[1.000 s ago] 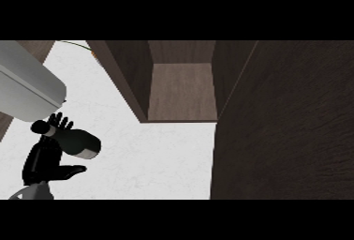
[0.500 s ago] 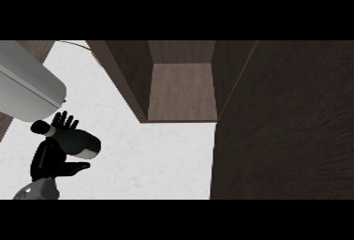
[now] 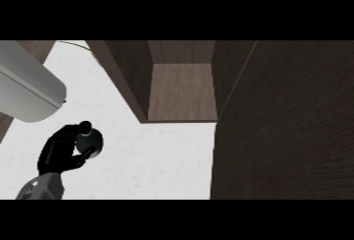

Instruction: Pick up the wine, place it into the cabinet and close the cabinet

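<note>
Change since half a second ago: the left robot hand (image 3: pixel 58 153) had its fingers spread upward behind the wine (image 3: pixel 91 139). Its fingers are now curled round the bottle and it has hold of it. The bottle's dark round top has shifted well to the right, toward the cabinet. The wine sits within the hand's grasp, over the white surface (image 3: pixel 155 161), at the hand's upper right. The cabinet (image 3: pixel 181 89) stands open, up and to the right of the hand and well apart from it. Its compartment shows brown back and side panels, and the wine is outside it. A tall dark panel (image 3: pixel 287 126) stands far right of the hand. A grey rounded body (image 3: pixel 26 91) lies just above the hand.
</note>
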Controlling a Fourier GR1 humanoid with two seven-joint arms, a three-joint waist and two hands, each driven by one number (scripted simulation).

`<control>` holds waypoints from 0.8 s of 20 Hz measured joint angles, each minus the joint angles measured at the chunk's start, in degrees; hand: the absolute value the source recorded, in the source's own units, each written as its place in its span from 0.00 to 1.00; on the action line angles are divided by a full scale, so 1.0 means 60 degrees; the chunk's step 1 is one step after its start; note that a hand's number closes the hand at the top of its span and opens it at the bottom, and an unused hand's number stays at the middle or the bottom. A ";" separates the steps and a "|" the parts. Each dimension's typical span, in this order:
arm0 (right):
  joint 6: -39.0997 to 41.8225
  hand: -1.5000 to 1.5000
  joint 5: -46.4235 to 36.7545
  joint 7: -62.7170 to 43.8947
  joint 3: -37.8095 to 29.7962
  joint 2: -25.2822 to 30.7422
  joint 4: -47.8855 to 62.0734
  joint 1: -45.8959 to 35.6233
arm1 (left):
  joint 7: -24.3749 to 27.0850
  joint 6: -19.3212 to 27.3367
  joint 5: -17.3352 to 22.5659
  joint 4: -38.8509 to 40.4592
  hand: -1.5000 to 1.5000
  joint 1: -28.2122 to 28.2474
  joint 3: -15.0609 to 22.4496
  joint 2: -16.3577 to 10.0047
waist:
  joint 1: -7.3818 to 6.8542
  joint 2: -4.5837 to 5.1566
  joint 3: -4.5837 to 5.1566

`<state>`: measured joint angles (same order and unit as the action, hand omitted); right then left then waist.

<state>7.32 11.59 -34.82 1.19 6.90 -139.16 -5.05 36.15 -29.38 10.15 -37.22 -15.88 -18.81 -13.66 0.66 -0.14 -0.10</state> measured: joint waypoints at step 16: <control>0.0107 0.00 0.0056 -0.0075 -0.0274 -0.0011 0.0032 -0.0019 | 0.1211 0.2214 -0.0888 -0.2642 1.00 0.1448 0.0944 0.0833 | -0.0137 -0.0058 -0.0027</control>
<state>7.96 11.93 -35.27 -0.46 6.83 -138.97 -5.17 43.42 -16.09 4.82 -53.08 -7.19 -13.14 -8.67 -0.16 -0.49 -0.26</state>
